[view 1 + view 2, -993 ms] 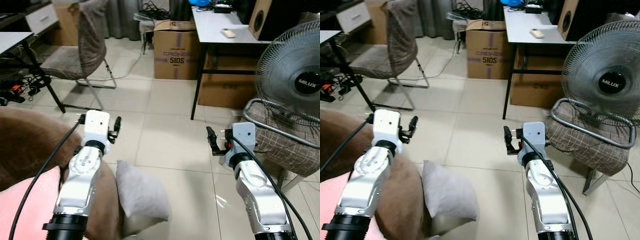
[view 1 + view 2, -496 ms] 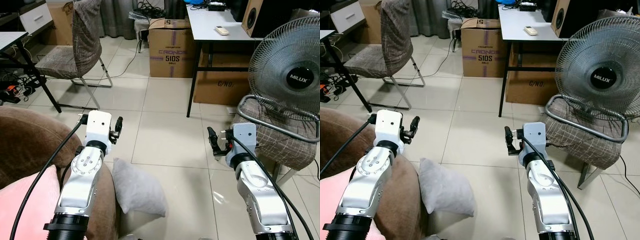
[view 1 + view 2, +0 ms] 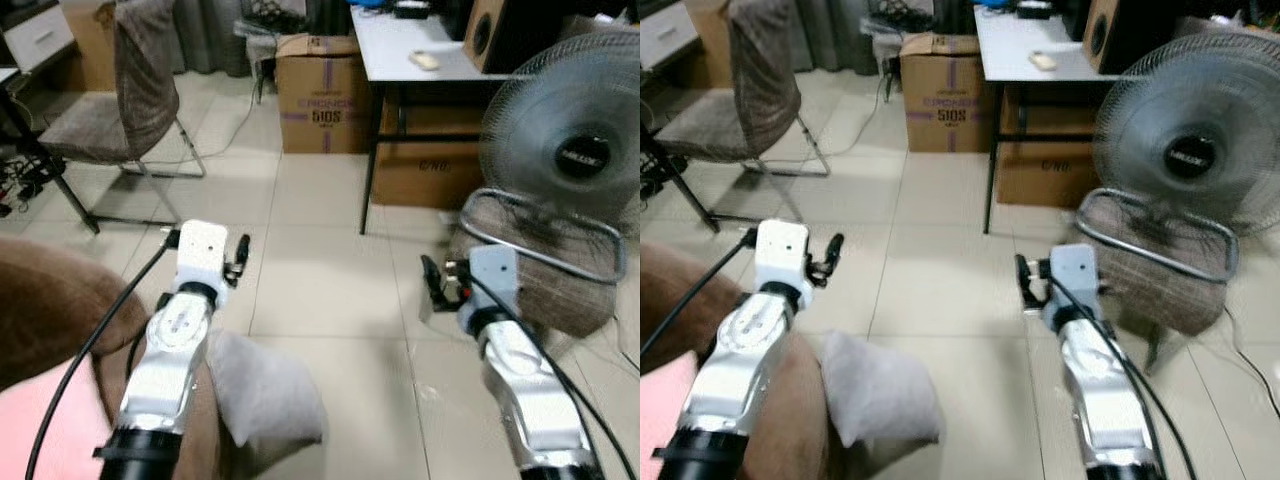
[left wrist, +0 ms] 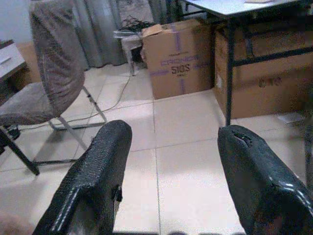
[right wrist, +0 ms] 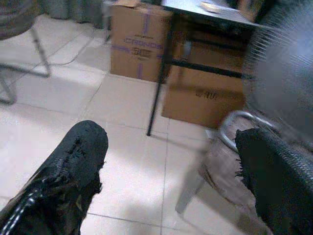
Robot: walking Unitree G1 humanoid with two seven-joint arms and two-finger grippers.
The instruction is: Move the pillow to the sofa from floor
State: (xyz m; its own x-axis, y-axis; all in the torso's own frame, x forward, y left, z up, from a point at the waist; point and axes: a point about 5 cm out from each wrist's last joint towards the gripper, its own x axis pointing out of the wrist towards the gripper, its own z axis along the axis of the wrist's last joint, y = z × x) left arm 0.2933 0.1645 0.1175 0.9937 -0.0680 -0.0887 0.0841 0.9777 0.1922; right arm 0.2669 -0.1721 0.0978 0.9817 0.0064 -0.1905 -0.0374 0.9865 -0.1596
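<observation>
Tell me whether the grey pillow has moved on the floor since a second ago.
No. The grey pillow still leans against the brown sofa beside the left gripper; only the camera shifted.

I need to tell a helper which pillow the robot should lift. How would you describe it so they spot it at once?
Start at the brown sofa at the robot's left. On the tiled floor against its front edge, just below the left gripper, lies the grey pillow. It is plain pale grey and on the floor, unlike the pink cushion on the sofa.

grey pillow [image 3: 262, 395], brown sofa [image 3: 45, 305]
</observation>
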